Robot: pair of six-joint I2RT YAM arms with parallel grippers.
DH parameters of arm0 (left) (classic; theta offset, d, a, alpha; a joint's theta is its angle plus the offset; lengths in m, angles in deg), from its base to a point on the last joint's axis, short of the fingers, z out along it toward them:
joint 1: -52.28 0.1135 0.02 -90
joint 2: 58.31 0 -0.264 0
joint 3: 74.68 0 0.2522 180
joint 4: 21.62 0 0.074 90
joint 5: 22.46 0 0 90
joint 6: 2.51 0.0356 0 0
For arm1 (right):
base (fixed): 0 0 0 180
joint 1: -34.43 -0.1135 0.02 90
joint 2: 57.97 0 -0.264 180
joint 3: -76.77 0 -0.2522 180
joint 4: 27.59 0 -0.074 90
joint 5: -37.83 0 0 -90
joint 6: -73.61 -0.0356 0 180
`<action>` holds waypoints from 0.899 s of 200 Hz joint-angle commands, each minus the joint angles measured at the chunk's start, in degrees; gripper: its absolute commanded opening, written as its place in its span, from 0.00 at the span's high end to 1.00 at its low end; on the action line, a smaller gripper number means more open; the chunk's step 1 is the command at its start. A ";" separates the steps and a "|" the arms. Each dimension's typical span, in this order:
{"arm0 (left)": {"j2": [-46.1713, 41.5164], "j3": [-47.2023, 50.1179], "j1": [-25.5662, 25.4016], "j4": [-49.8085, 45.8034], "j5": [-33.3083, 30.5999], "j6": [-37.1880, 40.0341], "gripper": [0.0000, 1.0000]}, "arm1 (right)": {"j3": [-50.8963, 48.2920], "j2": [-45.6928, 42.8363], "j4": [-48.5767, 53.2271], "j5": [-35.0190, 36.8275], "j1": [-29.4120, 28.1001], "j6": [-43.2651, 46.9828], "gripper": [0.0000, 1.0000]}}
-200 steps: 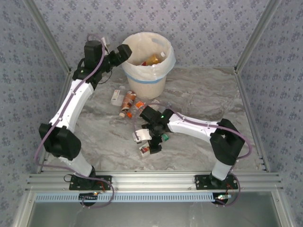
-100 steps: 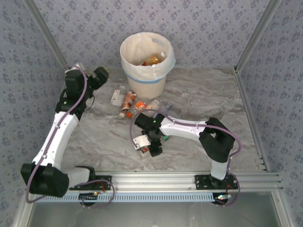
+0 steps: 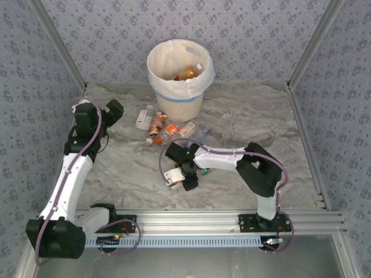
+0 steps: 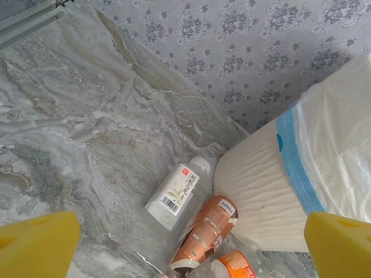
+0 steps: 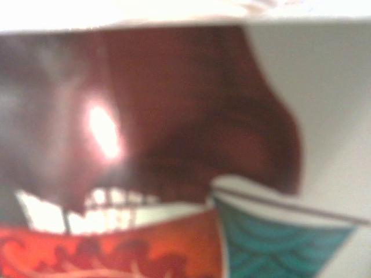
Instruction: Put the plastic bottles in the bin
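The bin (image 3: 177, 92) stands at the back centre with bottles inside, one orange (image 3: 186, 72). Several plastic bottles lie in front of it: a white one (image 3: 143, 119) (image 4: 177, 191), a brown-orange one (image 3: 156, 124) (image 4: 206, 234) and others (image 3: 186, 128). My left gripper (image 3: 113, 110) (image 4: 186, 246) hangs open and empty left of that cluster. My right gripper (image 3: 182, 176) is down on a red-and-teal-labelled bottle (image 3: 172, 176) beside a green-capped one (image 3: 204, 171). A blurred red-and-teal bottle label (image 5: 174, 243) sits close up in the right wrist view, hiding the jaws.
The bin's ribbed wall and blue band (image 4: 290, 156) are right of the left gripper's fingers. The patterned back wall (image 4: 243, 52) meets the marble table (image 4: 69, 127) just behind the bottles. Aluminium frame posts (image 3: 55, 43) stand at the sides.
The left arm has drawn back from the bin rim, down and to the left. The right gripper has shifted slightly left and lower onto the near bottles.
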 commanded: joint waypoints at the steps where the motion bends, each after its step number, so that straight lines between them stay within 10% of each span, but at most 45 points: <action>1: -0.37 0.12 0.46 1.60 -0.84 0.97 0.01 | -0.34 -2.48 -1.54 -0.96 0.01 0.71 0.38; 87: 2.87 -0.92 0.78 3.05 6.66 1.76 0.00 | 5.24 -12.38 2.45 -13.12 4.35 -5.49 0.49; 180: 7.87 -1.81 1.46 4.36 10.53 0.20 0.01 | 12.54 -19.51 -6.02 -25.07 22.27 -30.48 0.57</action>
